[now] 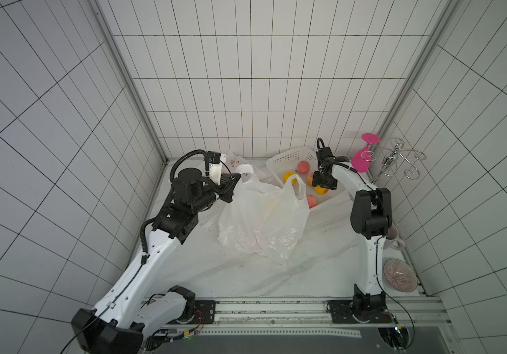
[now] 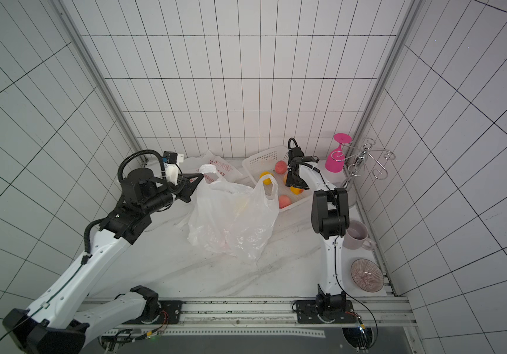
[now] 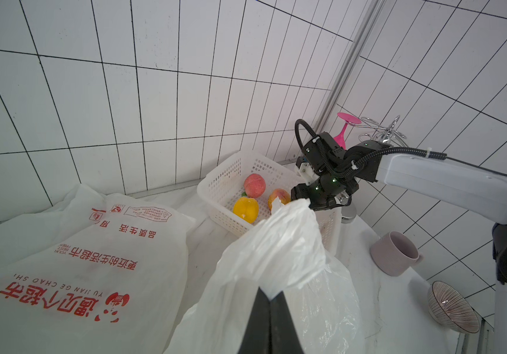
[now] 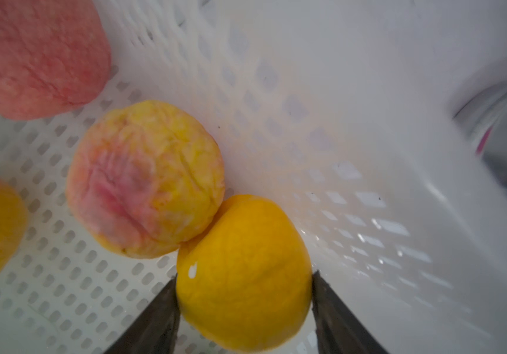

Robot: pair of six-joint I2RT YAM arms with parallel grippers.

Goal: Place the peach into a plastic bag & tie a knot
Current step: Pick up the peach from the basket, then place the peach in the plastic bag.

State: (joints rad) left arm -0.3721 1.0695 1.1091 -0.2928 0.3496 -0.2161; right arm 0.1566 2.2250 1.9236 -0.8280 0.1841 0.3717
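Now the right claw [image 4: 244, 275] is closing on a yellow peach [image 4: 241, 257].
The left claw [image 3: 269, 295] pinches the plastic bag [image 1: 261, 220] shut-tight; the round, smooth fruit may slip out.

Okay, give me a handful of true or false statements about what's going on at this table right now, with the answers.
1. The left end effector pinches a handle of the plastic bag. True.
2. The right end effector hovers over the mug. False: it is down in the white basket, fingers on either side of a yellow peach.
3. The pink wine glass hangs upside down on the metal rack. True.
4. The white basket is empty. False: several peaches lie in it.
5. The plastic bag is knotted. False: its mouth is open.
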